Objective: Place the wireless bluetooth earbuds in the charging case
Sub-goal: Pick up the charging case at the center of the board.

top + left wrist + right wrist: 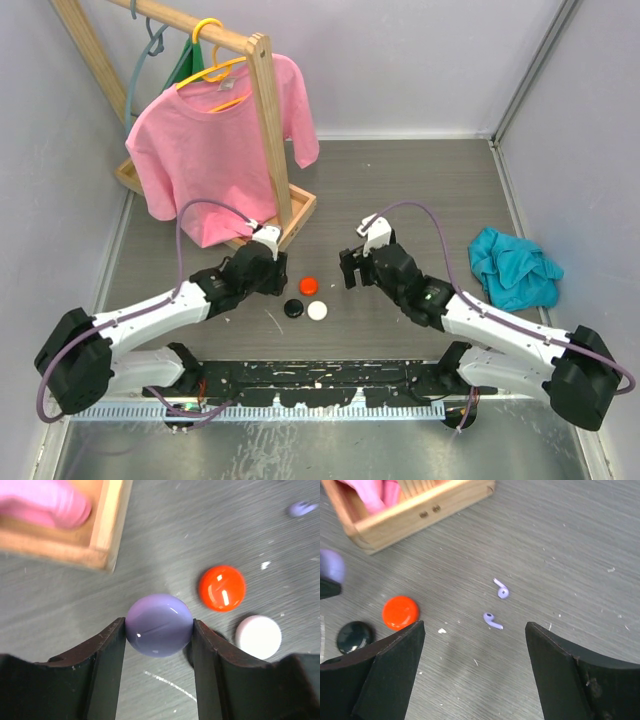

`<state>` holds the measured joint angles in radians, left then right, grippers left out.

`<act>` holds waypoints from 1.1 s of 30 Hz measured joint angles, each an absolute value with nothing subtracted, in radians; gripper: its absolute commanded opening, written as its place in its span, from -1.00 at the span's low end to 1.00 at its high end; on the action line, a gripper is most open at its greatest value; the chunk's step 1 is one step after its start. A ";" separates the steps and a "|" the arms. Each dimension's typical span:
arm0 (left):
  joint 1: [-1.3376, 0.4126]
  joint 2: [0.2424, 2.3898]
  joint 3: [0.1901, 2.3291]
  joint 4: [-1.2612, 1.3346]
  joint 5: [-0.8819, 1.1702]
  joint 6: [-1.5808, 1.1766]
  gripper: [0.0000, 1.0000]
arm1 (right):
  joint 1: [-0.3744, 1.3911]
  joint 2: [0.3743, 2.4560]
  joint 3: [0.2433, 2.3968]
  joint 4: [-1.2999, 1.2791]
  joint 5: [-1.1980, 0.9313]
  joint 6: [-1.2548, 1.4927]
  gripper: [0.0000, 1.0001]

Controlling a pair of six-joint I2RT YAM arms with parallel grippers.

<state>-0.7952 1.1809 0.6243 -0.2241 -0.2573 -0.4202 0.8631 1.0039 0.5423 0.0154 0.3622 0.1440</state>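
Earbuds, purple, x2 (493, 620) | loc: laid on tabletop (580, 540), close together, under right jaws, untouched | right jaws: spread wide, empty | left jaws: clamped on purple case (159, 625) | step: bud pickup pending | next: precise narrow pinch req'd on one bud.

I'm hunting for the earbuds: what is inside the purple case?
Its inside is hidden: the purple case is shut, showing only its glossy lid. Two purple earbuds lie outside, on the table.
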 measured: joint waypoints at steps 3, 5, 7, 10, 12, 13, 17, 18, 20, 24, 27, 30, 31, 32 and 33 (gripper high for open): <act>-0.797 1.142 0.607 -0.131 -0.231 -0.327 -0.29 | 0.828 1.008 0.612 -0.031 0.280 0.143 0.73; -0.798 1.126 0.592 -0.055 -0.204 -0.259 -0.28 | 0.802 1.016 0.666 -0.065 0.211 0.142 0.72; -0.798 1.120 0.581 0.014 -0.175 -0.196 -0.27 | 0.784 1.030 0.721 -0.109 0.154 0.142 0.72; -0.800 1.119 0.561 0.115 -0.133 -0.111 -0.27 | 0.770 1.063 0.810 -0.175 0.086 0.143 0.70; -0.802 1.115 0.538 0.179 -0.103 -0.054 -0.27 | 0.768 1.093 0.871 -0.213 0.040 0.147 0.68; -0.804 1.111 0.527 0.202 -0.090 -0.029 -0.27 | 0.768 1.106 0.895 -0.224 0.018 0.150 0.66; -0.810 1.085 0.453 0.339 -0.023 0.078 -0.27 | 0.765 1.149 0.949 -0.263 -0.060 0.165 0.60; -0.811 1.079 0.432 0.371 -0.007 0.101 -0.26 | 0.765 1.159 0.956 -0.272 -0.078 0.170 0.57; -0.813 1.069 0.393 0.431 0.025 0.146 -0.26 | 0.764 1.180 0.966 -0.281 -0.112 0.181 0.47; -0.819 1.065 0.348 0.505 0.076 0.199 -0.26 | 0.764 1.230 0.980 -0.286 -0.181 0.201 0.31; -0.829 1.065 0.339 0.537 0.103 0.226 -0.26 | 0.764 1.272 0.990 -0.285 -0.236 0.218 0.27; -0.838 1.065 0.337 0.558 0.128 0.241 -0.27 | 0.764 1.305 0.995 -0.285 -0.276 0.221 0.19; -0.840 1.065 0.337 0.565 0.135 0.245 -0.27 | 0.764 1.322 0.997 -0.284 -0.295 0.221 0.17; -0.842 1.065 0.336 0.573 0.140 0.249 -0.27 | 0.764 1.326 0.998 -0.284 -0.300 0.221 0.16; -0.844 1.065 0.336 0.579 0.145 0.252 -0.27 | 0.764 1.337 1.001 -0.285 -0.313 0.221 0.14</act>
